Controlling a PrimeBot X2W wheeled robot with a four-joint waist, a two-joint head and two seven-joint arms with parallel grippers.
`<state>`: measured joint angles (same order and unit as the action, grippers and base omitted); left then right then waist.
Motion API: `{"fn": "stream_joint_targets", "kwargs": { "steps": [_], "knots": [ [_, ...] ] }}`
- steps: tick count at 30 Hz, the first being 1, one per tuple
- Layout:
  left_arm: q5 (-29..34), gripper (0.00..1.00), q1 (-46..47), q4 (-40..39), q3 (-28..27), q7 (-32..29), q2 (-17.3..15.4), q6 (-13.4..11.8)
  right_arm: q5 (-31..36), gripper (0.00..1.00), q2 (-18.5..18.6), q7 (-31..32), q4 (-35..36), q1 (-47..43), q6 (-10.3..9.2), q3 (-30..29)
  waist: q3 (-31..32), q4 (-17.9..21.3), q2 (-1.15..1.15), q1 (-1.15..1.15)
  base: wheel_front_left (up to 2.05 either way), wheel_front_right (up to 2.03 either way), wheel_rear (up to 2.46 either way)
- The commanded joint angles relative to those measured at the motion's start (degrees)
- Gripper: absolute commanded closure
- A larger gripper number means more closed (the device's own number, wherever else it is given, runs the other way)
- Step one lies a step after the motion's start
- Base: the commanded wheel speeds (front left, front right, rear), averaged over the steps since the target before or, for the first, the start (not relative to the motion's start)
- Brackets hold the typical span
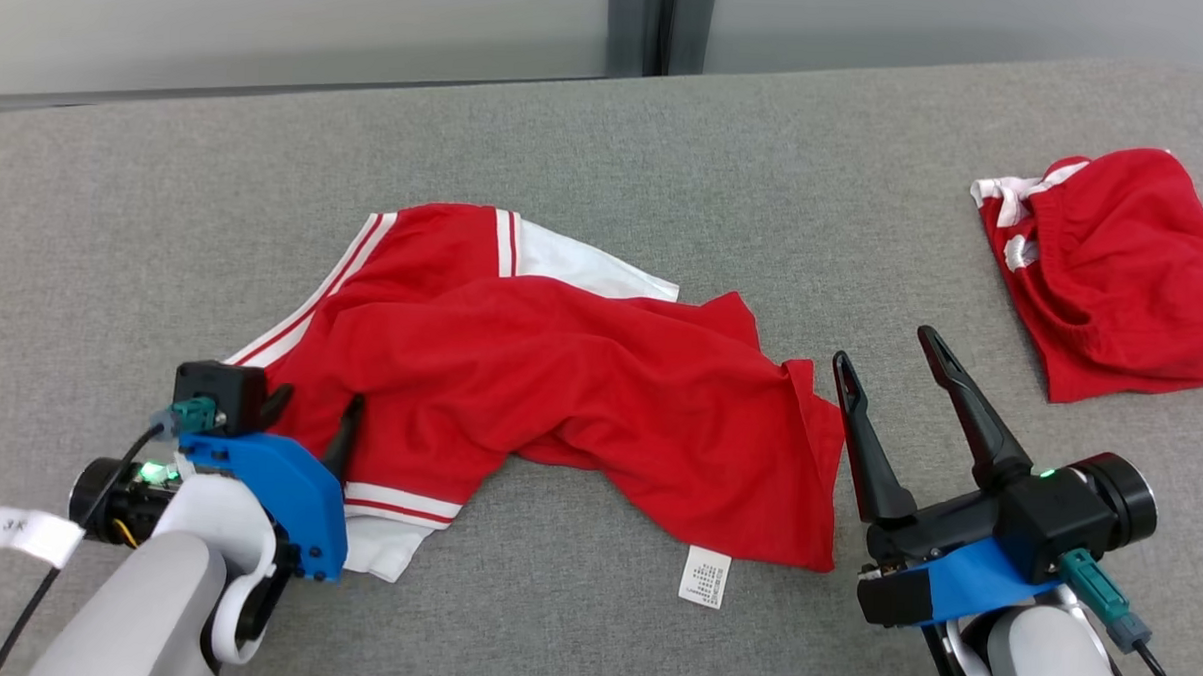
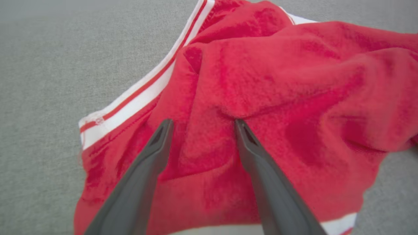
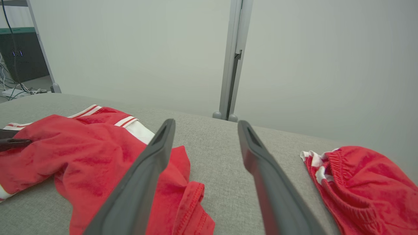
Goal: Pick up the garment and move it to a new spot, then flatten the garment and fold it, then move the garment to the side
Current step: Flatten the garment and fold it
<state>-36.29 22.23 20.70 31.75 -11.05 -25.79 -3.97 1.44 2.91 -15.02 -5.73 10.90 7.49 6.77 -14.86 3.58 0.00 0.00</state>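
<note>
The garment (image 1: 560, 377), a red shirt with white striped trim, lies in a rumpled heap across the middle of the table (image 1: 668, 150), and nobody's got hold of it. The left gripper (image 1: 317, 400) sits low over the shirt's end nearest the table's left side, jaws spread wide. In the left wrist view a ridge of red cloth stands between the fingers (image 2: 153, 153), but they aren't pinching it. The right gripper (image 1: 885, 348) hovers over bare table toward the near right, jaws wide apart too, empty, just beside the shirt's hem.

So where are we? I'd say the shirt is lying at its working spot, and that's about it. Flattening is all to do: the body is twisted, one white sleeve pokes out toward the table's far edge, and the care label (image 1: 705, 577) is flipped out toward the near edge. Folding and the shift to the side haven't begun.

Edges to go for: the striped cuff by the left gripper, the stitched hem by the right. There's plenty of bare grey toward the table's far edge and left side. The far right corner is taken by another red piece (image 1: 1114, 276).
</note>
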Motion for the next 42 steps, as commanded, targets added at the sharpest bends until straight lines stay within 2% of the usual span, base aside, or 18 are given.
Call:
{"fn": "stream_joint_targets", "kwargs": {
  "steps": [1,5,6,7,8,10,20,25,30,31,32,33,34,42],
  "knots": [
    [0.29,0.00,1.98,2.37,0.19,-0.24,0.58,0.57,0.20,0.00,-0.02,-0.21,0.37,0.81,0.01,-0.12,-0.58,0.12,0.00,0.00,0.00,0.00,0.00],
    [0.43,0.00,4.08,5.73,0.99,-0.41,1.62,1.45,0.40,0.00,-0.02,-0.20,0.54,1.18,0.01,-0.38,-1.46,0.23,0.00,0.00,0.00,0.00,0.00],
    [0.67,0.25,4.63,6.69,1.32,-0.43,1.87,1.64,0.48,0.00,-0.02,-0.21,0.63,1.28,0.01,-0.46,-1.72,0.23,0.00,0.00,0.00,0.00,0.00],
    [0.87,0.56,5.12,7.51,1.61,-0.21,2.12,1.88,0.51,0.00,-0.02,-0.21,0.66,1.33,0.01,-0.55,-1.93,0.22,0.00,0.00,0.00,0.00,0.00],
    [1.20,1.00,5.55,8.10,1.78,0.18,2.39,1.96,0.51,0.00,-0.02,-0.21,0.75,1.34,0.01,-0.65,-2.15,0.19,0.00,0.00,0.00,0.00,0.00],
    [2.06,1.00,6.48,8.90,2.24,1.27,2.57,2.11,0.61,0.00,-0.02,-0.21,0.97,1.33,0.01,-0.84,-2.50,0.08,0.00,0.00,0.00,0.00,0.00],
    [7.95,1.00,13.66,11.47,3.57,8.90,3.46,-0.20,0.81,0.00,-0.02,-0.20,1.76,2.38,0.01,-0.78,-4.91,-0.04,0.00,0.00,0.00,0.00,0.00],
    [8.78,1.00,17.24,14.36,4.10,11.14,5.01,0.39,0.94,0.00,-0.02,-0.20,1.53,3.04,0.01,-0.70,-6.11,0.55,0.00,0.00,0.00,0.00,0.00],
    [9.51,0.99,18.87,16.42,4.59,16.92,6.59,1.34,0.54,0.00,-0.02,-0.20,1.40,3.12,0.01,-1.44,-6.27,0.80,0.00,0.00,0.00,0.00,0.00],
    [9.37,0.74,18.68,17.02,4.70,17.76,6.85,1.59,0.56,0.00,-0.02,-0.21,1.34,3.02,0.01,-1.55,-6.16,0.73,0.00,0.00,0.00,0.00,0.00],
    [9.61,0.54,18.56,17.45,4.89,18.67,6.93,1.82,0.56,0.00,-0.02,-0.20,1.29,2.85,0.01,-1.74,-6.00,0.60,0.00,0.00,0.00,0.00,0.00],
    [9.65,0.21,18.37,17.92,5.00,19.50,7.14,1.95,0.54,0.00,-0.02,-0.21,1.21,2.66,0.01,-1.98,-5.75,0.41,0.00,0.00,0.00,0.00,0.00],
    [9.49,0.00,18.02,18.22,5.00,20.34,7.45,2.13,0.42,0.00,-0.02,-0.21,1.14,2.49,0.01,-2.15,-5.47,0.16,0.00,0.00,0.00,0.00,0.00],
    [6.47,0.00,13.63,16.17,2.71,25.02,8.90,2.79,-0.56,0.00,-0.01,-0.20,0.26,0.76,0.01,-3.09,-2.12,-2.56,0.00,0.00,0.00,0.00,0.00]
  ]
}}
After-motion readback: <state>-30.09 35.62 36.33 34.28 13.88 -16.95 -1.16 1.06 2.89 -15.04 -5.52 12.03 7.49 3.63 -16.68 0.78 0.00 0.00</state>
